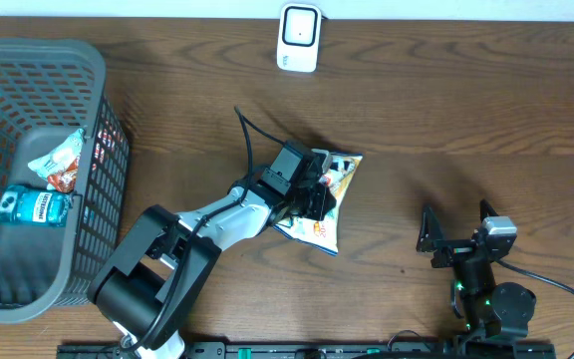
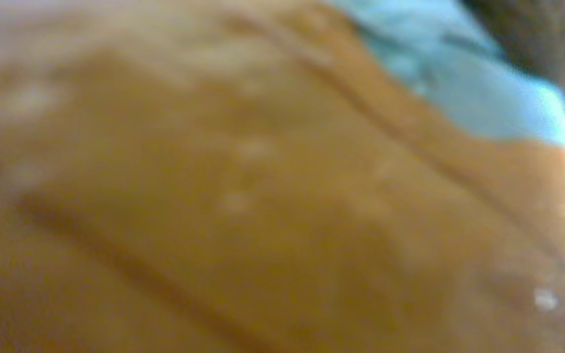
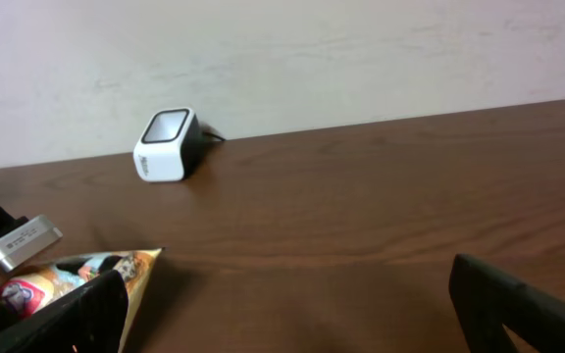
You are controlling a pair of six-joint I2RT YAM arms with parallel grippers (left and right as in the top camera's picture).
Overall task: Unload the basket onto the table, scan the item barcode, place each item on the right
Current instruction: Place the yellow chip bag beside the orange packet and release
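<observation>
Sitting nearest, at the front right, the right gripper [image 1: 456, 234] is held well above the dark wooden table [image 1: 486, 110], jaws spread wide, nothing between them. Mid-table, a crinkly printed snack packet [image 1: 342, 170] is clamped tight in the left gripper [image 1: 317, 196]. Off left, a grey mesh plastic basket [image 1: 108, 179] is seen. At the far edge, a small white barcode scanner [image 1: 298, 37] is stood, well apart from the packet.
</observation>
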